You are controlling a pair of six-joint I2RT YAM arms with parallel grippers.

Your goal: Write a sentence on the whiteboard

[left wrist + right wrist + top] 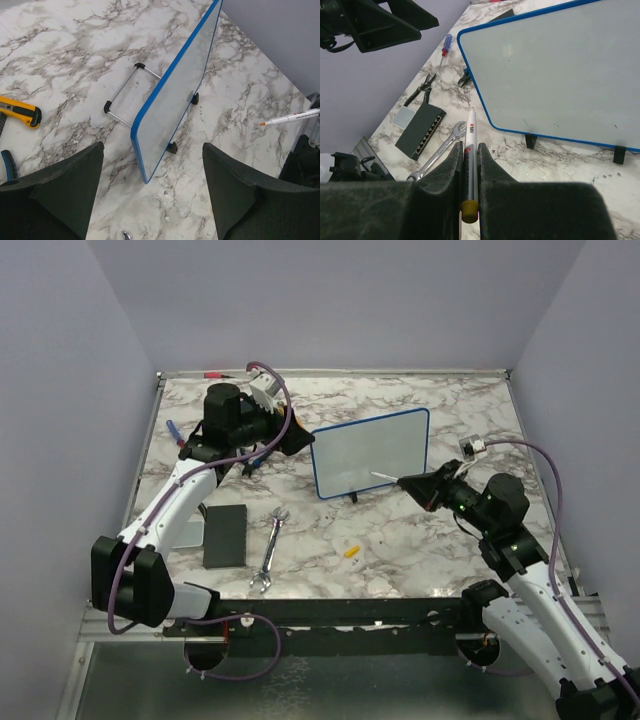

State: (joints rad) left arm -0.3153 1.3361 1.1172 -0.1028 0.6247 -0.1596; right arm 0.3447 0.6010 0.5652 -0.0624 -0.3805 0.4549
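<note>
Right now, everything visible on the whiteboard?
The whiteboard is a small rectangle: white glossy face, thin blue frame with rounded corners, two black feet on the lower edge, a wire prop with black tips behind. It stands leaning back on the marble table, centre-right. The face looks blank bar a few tiny specks. Only the table touches it; the marker tip is short of it.

A robotics lab test cell. A white marble-patterned tabletop (420,540) with thin metal edging (400,371) sits boxed in by plain lavender walls (60,340). Two black cabled robot arms (180,500) are bolted at its near edge. Hand tools lie about: a silver open-ended wrench (436,150) just ahead and left of the right gripper (469,145) jaws, and a yellow utility knife (20,111) far left of the left gripper (152,147) jaws.
</note>
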